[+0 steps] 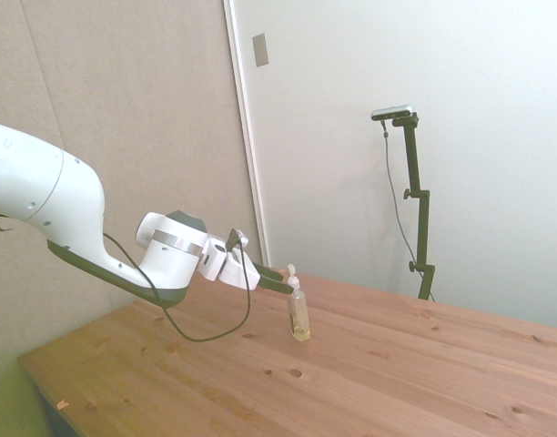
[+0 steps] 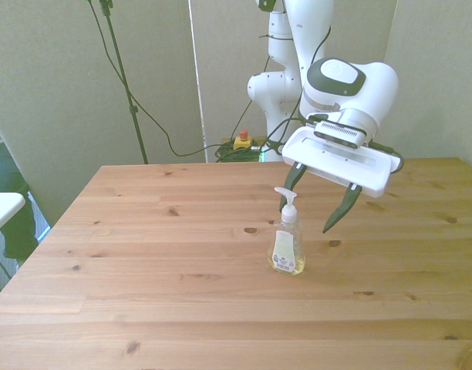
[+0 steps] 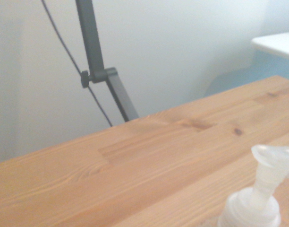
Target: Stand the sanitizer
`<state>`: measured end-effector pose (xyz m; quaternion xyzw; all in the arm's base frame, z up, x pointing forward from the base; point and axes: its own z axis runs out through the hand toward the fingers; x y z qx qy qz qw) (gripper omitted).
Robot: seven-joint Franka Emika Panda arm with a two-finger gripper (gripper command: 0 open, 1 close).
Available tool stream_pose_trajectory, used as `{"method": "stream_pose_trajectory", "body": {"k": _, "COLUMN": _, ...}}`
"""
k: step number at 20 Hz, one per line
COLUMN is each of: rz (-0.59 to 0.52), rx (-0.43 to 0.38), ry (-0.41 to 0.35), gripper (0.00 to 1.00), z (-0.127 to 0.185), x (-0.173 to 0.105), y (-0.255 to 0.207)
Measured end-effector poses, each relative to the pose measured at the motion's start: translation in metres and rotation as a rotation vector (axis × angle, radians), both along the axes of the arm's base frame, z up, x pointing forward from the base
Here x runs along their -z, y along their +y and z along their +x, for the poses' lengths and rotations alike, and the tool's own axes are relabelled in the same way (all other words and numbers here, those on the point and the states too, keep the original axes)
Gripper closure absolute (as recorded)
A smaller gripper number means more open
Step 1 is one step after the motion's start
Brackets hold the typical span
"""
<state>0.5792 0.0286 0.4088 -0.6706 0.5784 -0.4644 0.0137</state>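
I see the wooden desk (image 2: 143, 262), with my claw (image 2: 316, 208) above it, fingers spread wide and gripping nothing. The sanitizer (image 2: 287, 245) stands upright near the desk's middle, its pump top (image 3: 258, 194) just in front of the claw, untouched.

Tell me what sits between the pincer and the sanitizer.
Nothing: in the front view the open pincer hangs just behind the upright sanitizer, only air between.
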Motion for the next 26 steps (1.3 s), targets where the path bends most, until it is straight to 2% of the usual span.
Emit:
{"method": "stream_pose_trajectory", "body": {"k": 4, "rz": 0.072, "rx": -0.056, "ry": 0.1, "gripper": 0.0, "z": -0.018, "x": -0.022, "y": -0.002}}
{"method": "stream_pose_trajectory", "body": {"k": 7, "rz": 0.115, "rx": -0.116, "ry": 0.217, "gripper": 0.0, "z": -0.036, "x": -0.017, "y": 0.003}}
{"method": "stream_pose_trajectory", "body": {"k": 13, "rz": 0.145, "rx": -0.252, "ry": 0.434, "gripper": 0.0, "z": -0.064, "x": -0.022, "y": 0.015}}
{"method": "stream_pose_trajectory", "body": {"k": 17, "rz": 0.15, "rx": -0.343, "ry": 0.58, "gripper": 0.0, "z": -0.088, "x": -0.045, "y": 0.007}}
{"method": "stream_pose_trajectory", "body": {"k": 21, "rz": 0.158, "rx": -0.409, "ry": 0.666, "gripper": 0.0, "z": -0.113, "x": -0.075, "y": -0.024}}
{"method": "stream_pose_trajectory", "body": {"k": 26, "rz": 0.175, "rx": -0.478, "ry": 0.756, "gripper": 0.0, "z": -0.14, "x": -0.072, "y": -0.02}}
